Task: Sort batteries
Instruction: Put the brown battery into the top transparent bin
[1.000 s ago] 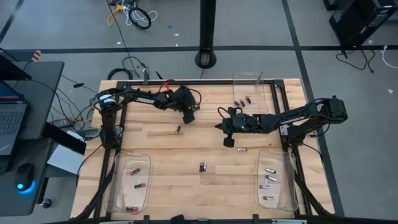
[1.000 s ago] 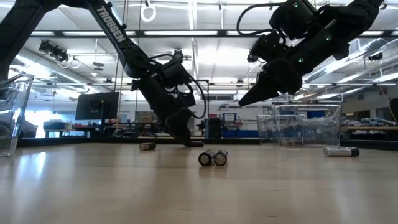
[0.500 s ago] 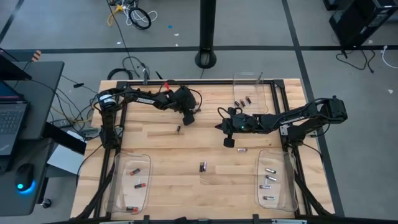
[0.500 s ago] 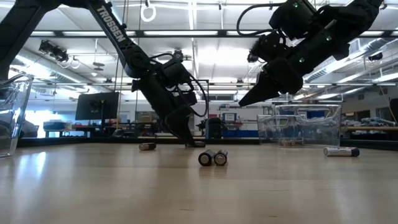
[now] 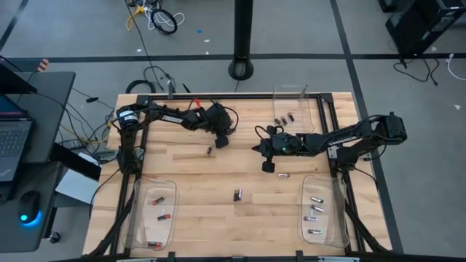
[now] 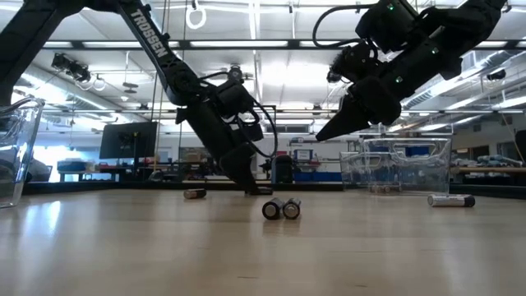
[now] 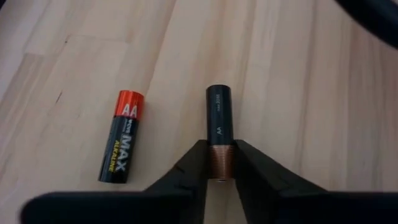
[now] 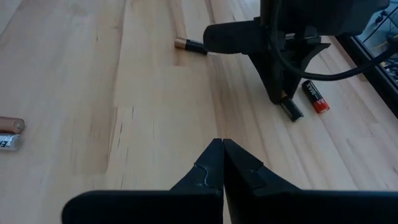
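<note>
My left gripper [image 5: 221, 140] is down at the table's far middle, closing on a black battery with a copper end [image 7: 218, 134]. A red-and-black battery [image 7: 124, 137] lies flat beside it, untouched. Both batteries also show in the right wrist view: the black battery [image 8: 290, 110] and the red battery [image 8: 314, 96]. My right gripper [image 5: 267, 166] hangs shut above the table right of centre, with nothing between its fingers [image 8: 222, 149]. My left gripper has the black battery's copper end [image 7: 219, 163] between its two fingertips [image 7: 198, 163]. The fingers slant down from the table's far left and run in line with the battery. The battery lies flat on the wood, its black end pointing away from the gripper.
Loose batteries lie on the wood: one [image 5: 209, 151] near the left gripper, a pair [image 5: 237, 194] at the middle, one [image 5: 283, 175] by the right gripper. Clear trays stand at near left [image 5: 137, 218], near right [image 5: 336, 218] and far right [image 5: 309, 109], each holding batteries.
</note>
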### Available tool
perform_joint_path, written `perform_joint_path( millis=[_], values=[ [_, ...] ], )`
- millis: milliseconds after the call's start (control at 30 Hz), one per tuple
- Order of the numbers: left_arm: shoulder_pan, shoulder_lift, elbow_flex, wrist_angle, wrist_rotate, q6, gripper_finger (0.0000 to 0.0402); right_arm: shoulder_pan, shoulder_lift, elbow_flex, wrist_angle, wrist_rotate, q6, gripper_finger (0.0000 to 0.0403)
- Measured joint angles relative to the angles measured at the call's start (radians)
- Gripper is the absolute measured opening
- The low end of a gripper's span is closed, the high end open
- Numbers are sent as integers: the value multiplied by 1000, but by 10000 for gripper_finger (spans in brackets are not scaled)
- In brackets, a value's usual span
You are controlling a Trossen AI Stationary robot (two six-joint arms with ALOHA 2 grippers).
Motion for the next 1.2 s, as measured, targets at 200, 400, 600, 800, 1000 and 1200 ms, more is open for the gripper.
perform_joint_path(
  millis=[200, 400, 600, 800, 1000, 1200],
  values=[
    [-19, 0, 0, -13, -22, 7, 48, 9, 0, 0, 3, 0, 0, 9],
    [-63, -65, -8, -62, -94, 43, 48, 46, -44, 0, -1, 10, 11, 9],
    [-98, -171, -8, -39, -81, 41, 48, 78, -161, 0, -36, 54, 20, 9],
    [-172, -256, -86, 163, 8, 33, 48, 107, -200, -86, 161, 53, 34, 9],
    [-212, -333, -244, 607, 153, -63, 48, 147, -208, -187, 503, 59, 39, 13],
    [-223, -335, -366, 1066, 241, -264, 48, 151, -164, -158, 619, 12, 33, 39]
  ],
)
